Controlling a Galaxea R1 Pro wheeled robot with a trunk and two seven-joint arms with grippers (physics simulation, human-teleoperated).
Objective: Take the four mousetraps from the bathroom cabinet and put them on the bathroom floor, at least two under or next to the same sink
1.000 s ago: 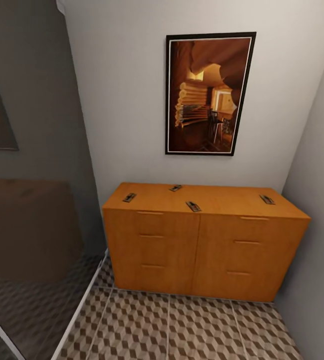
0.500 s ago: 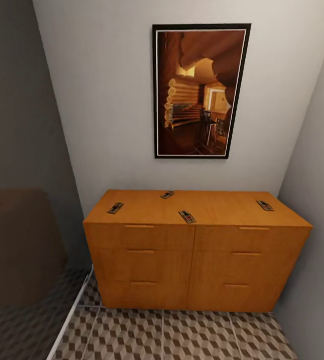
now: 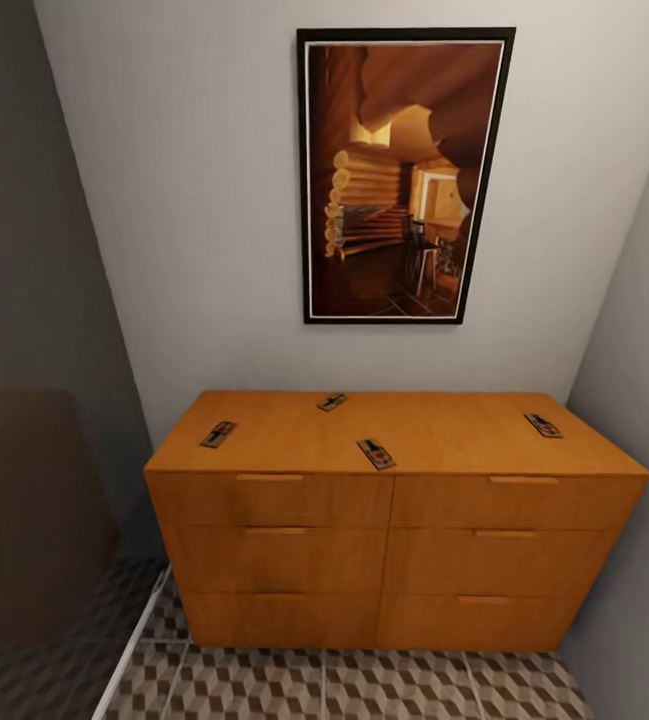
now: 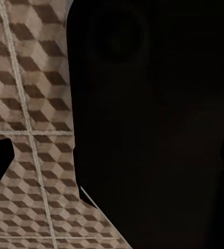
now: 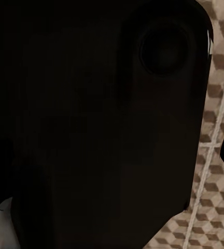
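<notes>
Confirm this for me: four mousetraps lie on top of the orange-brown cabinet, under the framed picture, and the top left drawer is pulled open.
Not quite. The drawer is wrong: in the head view every drawer front of the cabinet sits flush, top left included. The rest holds: four mousetraps lie on its flat top, below the framed picture on the wall.
</notes>
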